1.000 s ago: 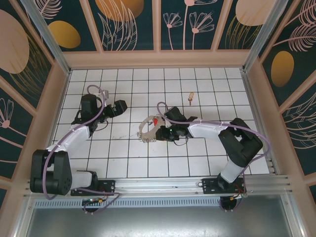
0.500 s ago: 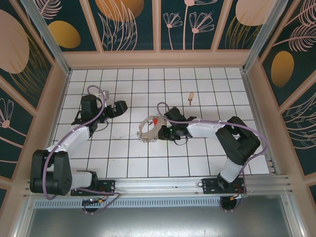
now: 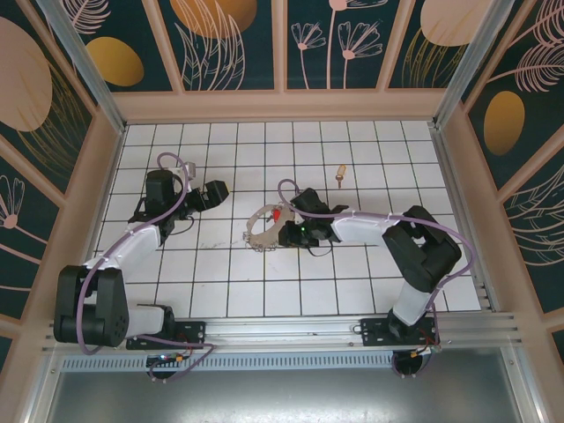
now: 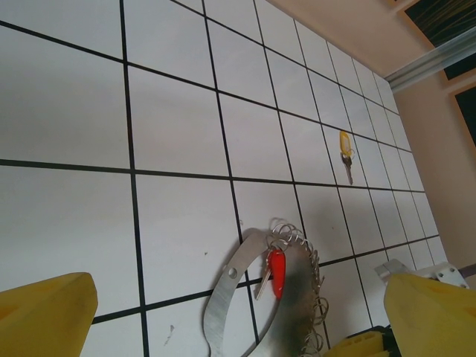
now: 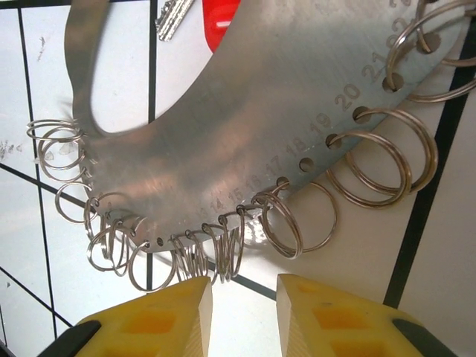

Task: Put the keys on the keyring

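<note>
**Right pincer at the keyring, key lying apart**

From above, the keyring [image 3: 263,227] lies flat on the white tiled bench [image 3: 220,291], near the middle. The right pincer [image 3: 284,233] is low at the ring's right edge, its arm stretched leftward across the tiles. The key [image 3: 339,173] lies by itself further back and to the right, well apart from the ring and both arms. The left pincer [image 3: 211,191] sits to the left of the ring, apart from it, pointing toward it.

In the left wrist view, the left pincer [image 4: 238,327] is spread wide and holds nothing; its yellow fingertips [image 4: 44,316] sit in the bottom corners. Between them lies the keyring [image 4: 223,297], a flat metal crescent carrying a red tag [image 4: 276,271] and a fringe of small split rings [image 4: 316,286]. The key [image 4: 344,149] lies on a tile beyond (yellow head, silvery blade), touching nothing else.

In the right wrist view, the right pincer [image 5: 243,312] has its yellow fingertips [image 5: 156,320] only a narrow slit apart, with bare tile showing in the gap and nothing gripped. The keyring [image 5: 245,126] lies just ahead; its crescent has numbered holes, many threaded with split rings [image 5: 279,223], the nearest just beside the fingertips. The red tag [image 5: 222,18] is at the top edge.
</note>
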